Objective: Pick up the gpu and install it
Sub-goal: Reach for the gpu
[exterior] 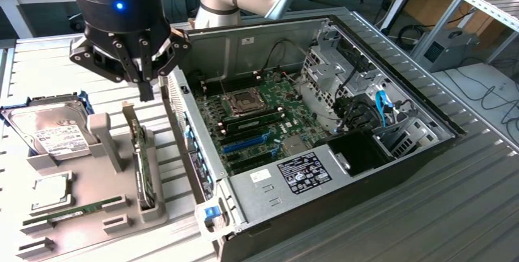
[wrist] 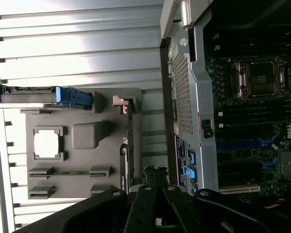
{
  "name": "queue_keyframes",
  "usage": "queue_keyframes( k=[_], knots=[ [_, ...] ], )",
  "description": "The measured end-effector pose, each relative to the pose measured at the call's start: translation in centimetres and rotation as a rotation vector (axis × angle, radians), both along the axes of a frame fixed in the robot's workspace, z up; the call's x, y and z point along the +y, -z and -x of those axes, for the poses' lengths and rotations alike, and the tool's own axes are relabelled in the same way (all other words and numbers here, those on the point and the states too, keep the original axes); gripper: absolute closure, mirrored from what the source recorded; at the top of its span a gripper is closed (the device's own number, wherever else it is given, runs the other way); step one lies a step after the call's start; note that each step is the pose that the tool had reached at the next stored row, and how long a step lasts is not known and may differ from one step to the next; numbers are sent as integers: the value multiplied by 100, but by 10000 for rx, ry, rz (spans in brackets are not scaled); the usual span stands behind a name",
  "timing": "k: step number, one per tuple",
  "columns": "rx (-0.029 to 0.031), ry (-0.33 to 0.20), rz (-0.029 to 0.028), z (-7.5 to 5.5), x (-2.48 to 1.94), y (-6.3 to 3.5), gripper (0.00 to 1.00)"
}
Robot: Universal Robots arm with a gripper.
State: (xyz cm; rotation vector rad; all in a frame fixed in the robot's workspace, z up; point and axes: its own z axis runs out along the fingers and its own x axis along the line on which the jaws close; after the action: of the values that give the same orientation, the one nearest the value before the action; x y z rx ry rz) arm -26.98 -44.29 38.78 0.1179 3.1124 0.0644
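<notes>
Gripper (exterior: 147,93): fingers are pressed together with nothing held, poised just above the gpu's far end. Gpu (exterior: 143,168): stood on edge in grey holder (exterior: 89,231), at nine o'clock of open computer case (exterior: 243,46), exterior view.

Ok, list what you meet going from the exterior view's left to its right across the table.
hard drive → gpu standing on edge → CPU socket on the open computer's motherboard → blue cables inside the case
</notes>
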Motion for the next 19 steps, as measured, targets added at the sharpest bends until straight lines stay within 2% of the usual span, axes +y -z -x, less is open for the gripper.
queue_keyframes(
  k=[19],
  knots=[
    [1,0,25,0,-77,16,89]
  ],
)
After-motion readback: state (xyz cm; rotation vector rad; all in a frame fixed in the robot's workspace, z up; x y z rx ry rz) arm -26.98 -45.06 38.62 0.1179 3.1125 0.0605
